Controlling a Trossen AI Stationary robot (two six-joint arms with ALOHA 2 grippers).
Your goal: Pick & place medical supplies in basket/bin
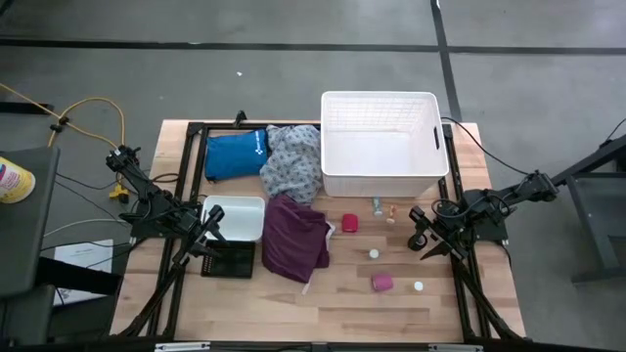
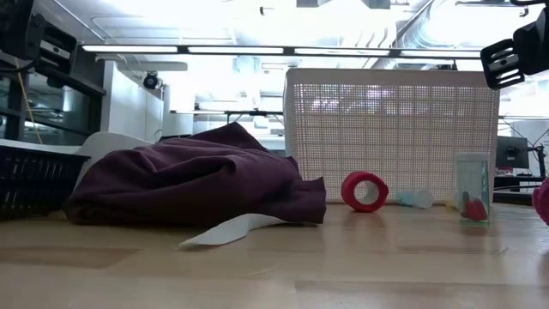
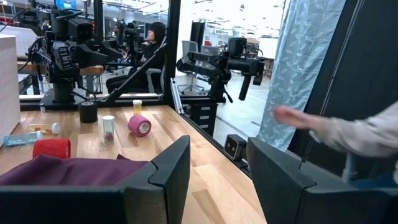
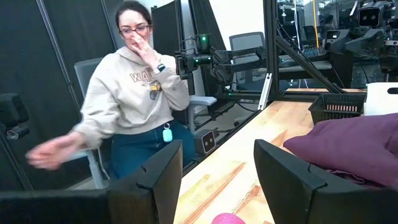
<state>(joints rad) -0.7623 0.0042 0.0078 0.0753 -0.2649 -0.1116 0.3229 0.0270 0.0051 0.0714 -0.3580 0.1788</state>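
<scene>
Judging from where things lay, the next pick wanted a straight descent over one small pink roll of tape (image 1: 381, 283) on the bare wood, well clear of the crumpled maroon cloth garment (image 1: 296, 238); the large white lattice-walled plastic basket (image 1: 380, 180) waited at the far edge; the right gripper (image 1: 427, 246) hung near its side, jaws parted and empty; the left gripper (image 1: 209, 230), beside the small white rounded tray (image 1: 235, 217), likewise gaped, holding nothing.

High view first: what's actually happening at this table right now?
Nothing is being handled yet. The left gripper hangs open by the small white tray, and the right gripper hangs open near the white basket; neither holds anything. The basket looks empty. A pink roll, a red roll, small white pieces and the maroon cloth lie on the table. A seated person is reaching out beside the table.
</scene>
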